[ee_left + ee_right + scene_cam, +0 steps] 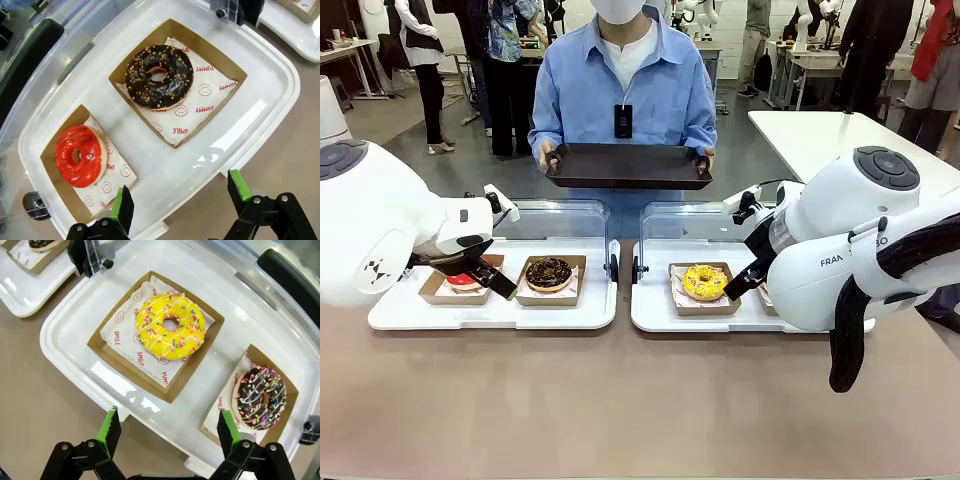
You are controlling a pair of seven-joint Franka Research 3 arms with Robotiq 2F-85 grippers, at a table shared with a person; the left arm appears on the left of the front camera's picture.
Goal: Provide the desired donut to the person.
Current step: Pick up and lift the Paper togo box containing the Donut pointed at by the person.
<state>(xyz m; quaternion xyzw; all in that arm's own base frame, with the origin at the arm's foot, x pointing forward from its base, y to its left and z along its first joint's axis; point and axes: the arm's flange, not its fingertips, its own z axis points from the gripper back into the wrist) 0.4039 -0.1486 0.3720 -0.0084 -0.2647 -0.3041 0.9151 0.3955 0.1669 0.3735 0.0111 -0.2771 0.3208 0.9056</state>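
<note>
The person (620, 90) stands at the far edge of the desk (620, 400), holding a dark tray (628, 165) out level in both hands. Nothing I can see tells me which donut is wanted, so I'd say the job right now is to read the choice before reaching.

Two white trays sit side by side toward the far edge. The left tray (270, 85) holds a red donut (78, 155), glossy with thin icing lines, and a chocolate donut with nut crumbs (159, 76). The right tray (65, 330) holds a yellow donut (170, 325) with white drizzle and coloured sprinkles, and a dark sprinkled donut (260, 396) toward the desk's right edge. Each rests on printed paper in a shallow brown box (220, 65).

The left fingers (122, 207) hang spread apart over the near rim of their tray, holding nothing. The right fingers (109, 432) are the same over theirs.

To my eye, the safest approach is to pinch a box wall, not the soft icing. The arm should then lift it level, clear the raised lids behind, and set it on the dark tray.
</note>
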